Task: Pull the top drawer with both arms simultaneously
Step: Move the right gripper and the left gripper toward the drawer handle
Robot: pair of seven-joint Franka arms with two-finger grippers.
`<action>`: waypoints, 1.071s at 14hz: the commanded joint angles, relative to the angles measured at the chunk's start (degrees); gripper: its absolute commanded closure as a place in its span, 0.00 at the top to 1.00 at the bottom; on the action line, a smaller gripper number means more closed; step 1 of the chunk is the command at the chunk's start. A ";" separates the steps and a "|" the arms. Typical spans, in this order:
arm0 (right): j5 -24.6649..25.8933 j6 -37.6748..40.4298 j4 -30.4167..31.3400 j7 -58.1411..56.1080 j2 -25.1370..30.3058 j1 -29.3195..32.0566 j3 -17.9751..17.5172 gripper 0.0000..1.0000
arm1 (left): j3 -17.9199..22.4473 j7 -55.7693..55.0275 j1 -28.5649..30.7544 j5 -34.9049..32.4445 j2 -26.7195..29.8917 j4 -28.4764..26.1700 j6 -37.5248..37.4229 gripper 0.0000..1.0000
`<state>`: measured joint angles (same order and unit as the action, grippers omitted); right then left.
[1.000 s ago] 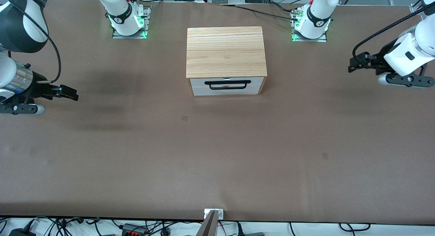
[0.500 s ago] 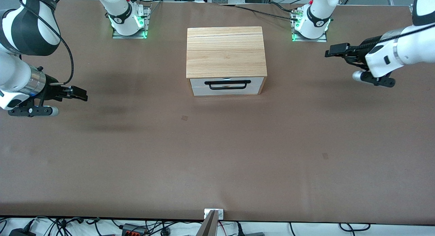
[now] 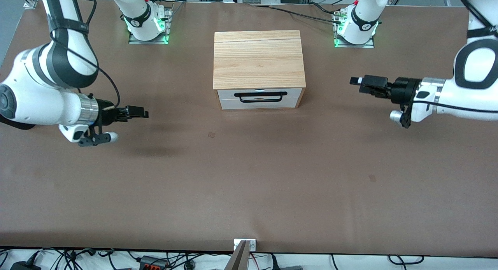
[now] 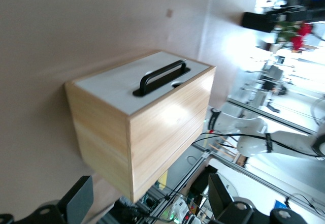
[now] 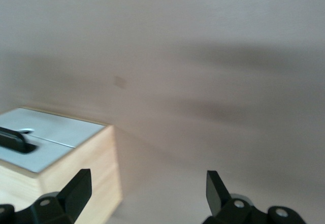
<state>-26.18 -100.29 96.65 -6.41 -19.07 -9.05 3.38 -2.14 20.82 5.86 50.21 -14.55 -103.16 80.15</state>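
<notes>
The light-wood cabinet (image 3: 258, 60) stands mid-table between the arm bases. Its top drawer (image 3: 229, 93) is shut, with a white front and a wide black bar handle (image 3: 260, 97). My right gripper (image 3: 144, 113) is open and empty, over the table toward the right arm's end, well apart from the cabinet. My left gripper (image 3: 354, 81) is open and empty, over the table toward the left arm's end, also apart from it. The left wrist view shows the handle (image 4: 161, 76) past the open gripper (image 4: 150, 203). The right wrist view shows the cabinet's corner (image 5: 76, 158) past the open gripper (image 5: 147, 188).
The brown table (image 3: 249, 176) spreads wide in front of the cabinet. The arm bases (image 3: 148, 27) (image 3: 356, 28) stand at the table's top edge beside the cabinet. A small metal bracket (image 3: 244, 244) sits at the edge nearest the camera.
Both arms have swung inward from the table's ends. Each gripper has moved closer to the cabinet's front. The drawer has not moved.
</notes>
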 commanded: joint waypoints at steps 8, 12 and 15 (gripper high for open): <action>-39.51 2.28 1.78 -26.68 -12.12 -1.58 -1.27 1.00 | -1.11 43.06 -2.34 33.96 -12.95 -16.19 10.38 1.00; -53.07 2.82 3.89 -39.01 -16.60 -5.96 -1.19 1.00 | -4.62 52.11 -6.91 42.75 -13.40 -21.37 18.88 1.00; -57.32 3.08 4.17 -45.09 -20.12 -10.01 -1.18 1.00 | -8.23 55.47 -7.01 49.27 -14.89 -22.79 20.31 1.00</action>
<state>-81.06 -97.45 100.33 -48.07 -38.12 -16.74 1.99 -8.67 73.23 -1.74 96.20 -29.21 -124.71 99.64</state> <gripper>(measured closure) 0.000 0.000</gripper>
